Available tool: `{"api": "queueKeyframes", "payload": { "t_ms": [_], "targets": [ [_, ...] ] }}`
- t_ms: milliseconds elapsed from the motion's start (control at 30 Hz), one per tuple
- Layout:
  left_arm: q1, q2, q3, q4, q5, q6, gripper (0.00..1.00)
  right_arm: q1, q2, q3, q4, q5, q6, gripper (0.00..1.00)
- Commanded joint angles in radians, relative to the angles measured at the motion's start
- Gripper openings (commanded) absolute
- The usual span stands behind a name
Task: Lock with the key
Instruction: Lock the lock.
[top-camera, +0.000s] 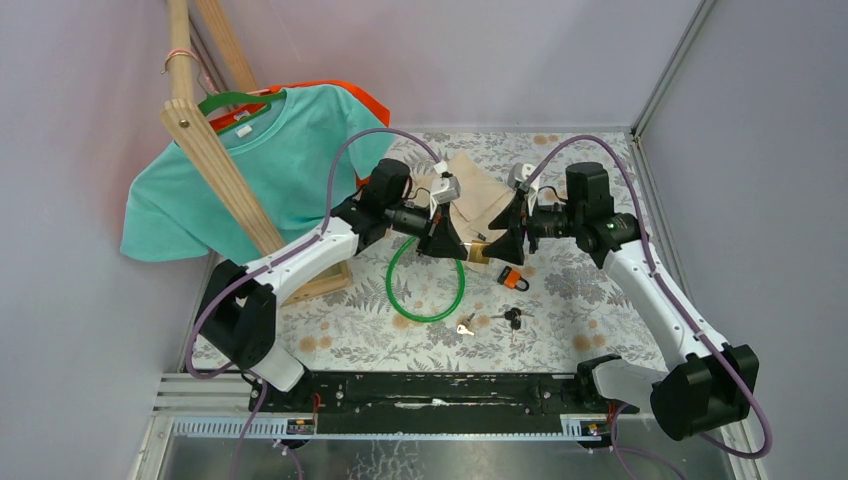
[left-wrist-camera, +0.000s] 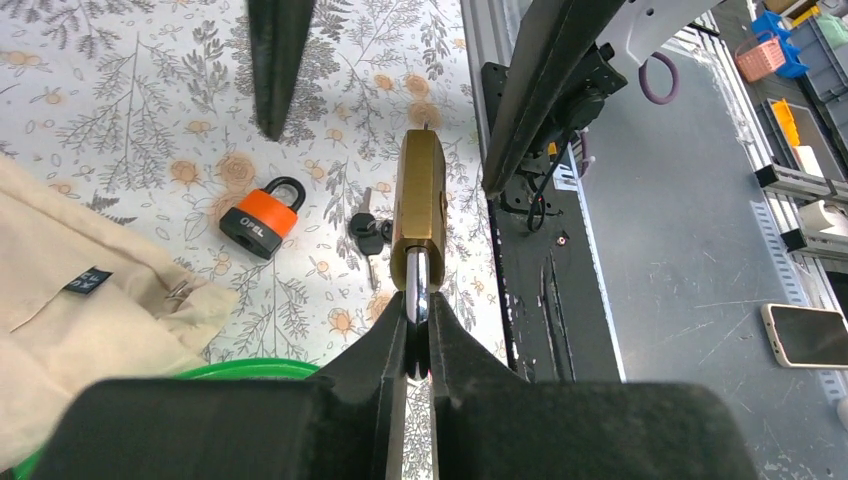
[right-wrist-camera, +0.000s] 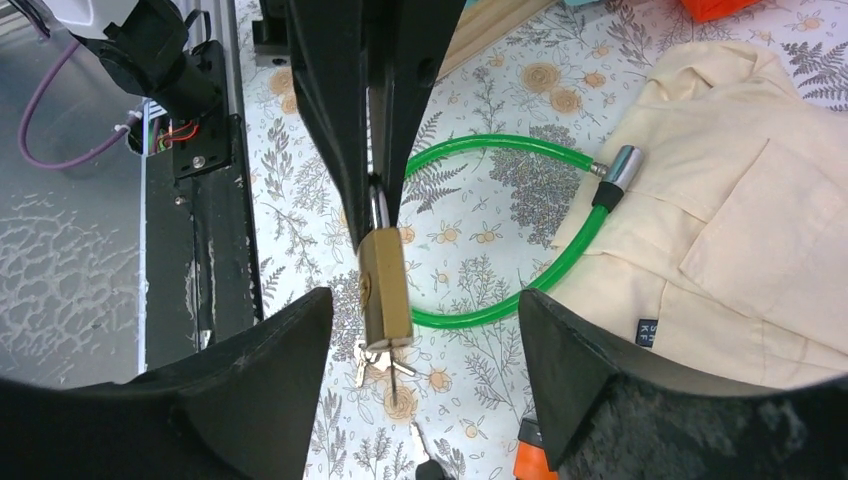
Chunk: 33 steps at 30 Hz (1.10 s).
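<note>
Where left end effector (left-wrist-camera: 418, 322) pinches, shackle (left-wrist-camera: 417, 285) half-hidden

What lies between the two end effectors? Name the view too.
The brass padlock, its shackle pinched in the left end effector, its other end toward the open right end effector. The top view shows it; both wrist views agree.

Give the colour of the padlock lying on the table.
The padlock is orange and black; left wrist view.

One overhead view, two close wrist views.
Top looks down over the table (top-camera: 570, 300); wrist cameras share the brass padlock (left-wrist-camera: 418, 205), facing oppositely.
</note>
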Motion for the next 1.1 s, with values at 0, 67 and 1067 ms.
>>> {"api": "queueKeyframes", "payload": {
  "t_ms": [0, 67, 1067],
  "targets": [
    [0.02, -0.057, -0.002, 0.094, 0.021, -0.009, 0.0, -0.003, 0.008, 0.05, -0.089, -0.007, -0.099, 0.72],
    [0.021, -0.059, -0.002, 0.097, 0.018, -0.013, 0.0, -0.004, 0.011, 0.041, -0.099, -0.01, -0.109, 0.65],
    [0.044, -0.078, -0.035, 0.129, 0.009, -0.023, 0.0, -0.036, -0.014, 0.011, -0.18, -0.033, -0.219, 0.04]
  ]
}}
